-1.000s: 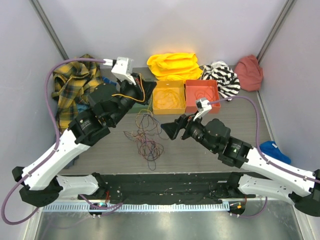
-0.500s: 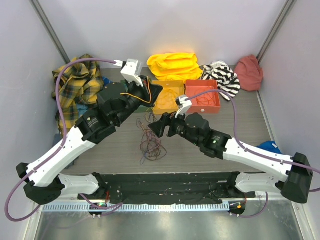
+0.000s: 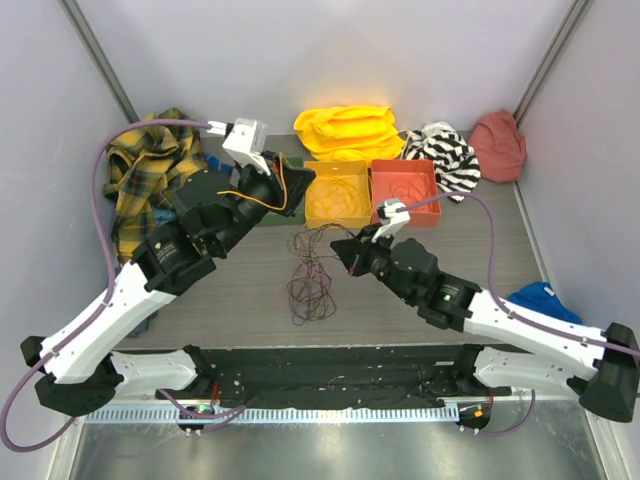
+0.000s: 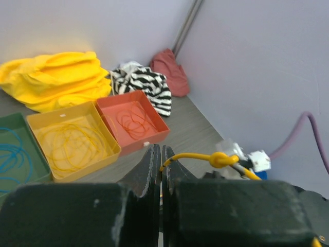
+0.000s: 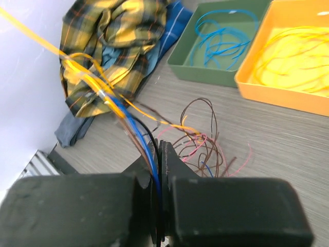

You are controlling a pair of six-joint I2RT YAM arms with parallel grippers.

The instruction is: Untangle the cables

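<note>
The cables (image 3: 312, 280), a loose bunch of thin brown, red, blue and orange loops, lie on the table between the two arms. My right gripper (image 3: 342, 252) is at the bunch's right edge. In the right wrist view it (image 5: 160, 148) is shut on blue, black and brown strands that run up and to the left, while the other loops (image 5: 205, 139) lie just ahead on the table. My left gripper (image 3: 297, 183) is raised by the green tray. In the left wrist view it (image 4: 161, 153) is shut on a yellow cable (image 4: 191, 155) with a knot in it.
Green (image 5: 221, 49), yellow (image 3: 337, 197) and red (image 3: 405, 190) trays stand in a row at the back, each with coiled wire inside. A plaid shirt (image 3: 150, 170) lies at the left. Yellow (image 3: 345, 130), striped (image 3: 442, 152) and red (image 3: 498, 143) cloths lie behind the trays, and a blue cloth (image 3: 550, 300) lies at the right.
My right gripper has moved in to the bunch and shut on several strands. The bunch has been drawn narrower and to the right. My left arm swung right and then back.
</note>
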